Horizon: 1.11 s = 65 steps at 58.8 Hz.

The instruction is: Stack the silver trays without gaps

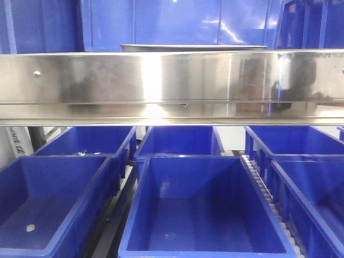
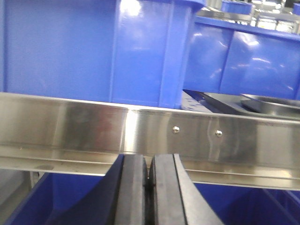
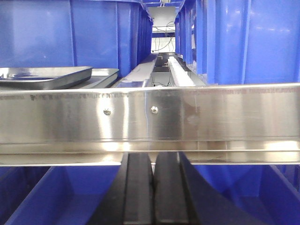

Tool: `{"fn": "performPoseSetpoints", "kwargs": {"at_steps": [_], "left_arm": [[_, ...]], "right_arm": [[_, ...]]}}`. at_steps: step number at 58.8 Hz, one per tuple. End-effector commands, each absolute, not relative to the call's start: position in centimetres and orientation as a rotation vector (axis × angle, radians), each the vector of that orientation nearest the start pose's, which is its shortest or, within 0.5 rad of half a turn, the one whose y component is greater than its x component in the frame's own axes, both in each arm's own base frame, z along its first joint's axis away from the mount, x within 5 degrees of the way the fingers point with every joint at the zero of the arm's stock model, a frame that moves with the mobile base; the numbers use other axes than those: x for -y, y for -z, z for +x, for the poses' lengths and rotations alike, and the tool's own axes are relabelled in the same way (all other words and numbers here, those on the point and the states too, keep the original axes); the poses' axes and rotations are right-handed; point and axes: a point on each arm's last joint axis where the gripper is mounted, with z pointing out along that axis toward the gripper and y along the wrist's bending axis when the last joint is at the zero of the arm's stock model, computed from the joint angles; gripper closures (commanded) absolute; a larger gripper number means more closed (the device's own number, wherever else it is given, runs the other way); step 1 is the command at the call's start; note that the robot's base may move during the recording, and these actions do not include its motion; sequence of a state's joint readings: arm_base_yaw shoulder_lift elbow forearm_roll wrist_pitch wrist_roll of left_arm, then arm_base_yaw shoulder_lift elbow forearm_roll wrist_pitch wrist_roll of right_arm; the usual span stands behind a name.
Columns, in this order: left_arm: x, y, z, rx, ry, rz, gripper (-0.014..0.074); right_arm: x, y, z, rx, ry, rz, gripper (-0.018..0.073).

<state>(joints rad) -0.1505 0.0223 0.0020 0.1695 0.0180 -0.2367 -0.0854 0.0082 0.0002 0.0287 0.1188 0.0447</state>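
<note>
Right now both my left jaws (image 2: 149,187) and my right jaws (image 3: 153,187) are pressed closed with nothing between them, each hanging just below the steel band (image 1: 172,86) and above the lower blue bins (image 1: 207,209). The silver trays (image 3: 44,77) sit on the upper shelf behind that band, one tilted atop the other with a gap showing. Tall blue bins (image 2: 93,47) stand beside and behind them.

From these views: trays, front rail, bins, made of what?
Silver trays: likely stainless steel, shiny grey with a thin out-turned rim. Front rail: polished metal, mirror-like reflections, screw heads. Bins: blue moulded plastic by the look, glossy walls.
</note>
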Motion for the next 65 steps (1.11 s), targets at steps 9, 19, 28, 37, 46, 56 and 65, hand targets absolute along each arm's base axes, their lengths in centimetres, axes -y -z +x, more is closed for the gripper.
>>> {"fn": "performPoseSetpoints", "kwargs": {"at_steps": [9, 19, 28, 37, 46, 56, 65], "left_arm": [[0.91, -21.22, 5.70, -1.501, 0.166, 0.083, 0.0602], [0.91, -21.15, 5.71, -1.507, 0.138, 0.109, 0.0602], [0.79, -21.22, 5.72, -1.500, 0.120, 0.094, 0.0602], [0.49, -21.22, 5.75, -1.501, 0.075, 0.059, 0.0602], [0.42, -21.14, 5.76, -1.508, 0.053, 0.061, 0.0602], [0.42, -21.06, 5.77, -1.518, 0.052, 0.064, 0.0602], [0.60, -21.05, 5.75, -1.518, 0.077, 0.087, 0.0602]], "right_arm": [[0.47, -20.37, 5.63, -1.583, 0.010, 0.125, 0.0631], [0.47, -20.37, 5.63, -1.583, 0.010, 0.125, 0.0631], [0.47, -20.37, 5.63, -1.583, 0.010, 0.125, 0.0631], [0.47, -20.37, 5.63, -1.583, 0.010, 0.125, 0.0631], [0.47, -20.37, 5.63, -1.583, 0.010, 0.125, 0.0631], [0.47, -20.37, 5.63, -1.583, 0.010, 0.125, 0.0631], [0.47, -20.37, 5.63, -1.583, 0.010, 0.125, 0.0631]]}}
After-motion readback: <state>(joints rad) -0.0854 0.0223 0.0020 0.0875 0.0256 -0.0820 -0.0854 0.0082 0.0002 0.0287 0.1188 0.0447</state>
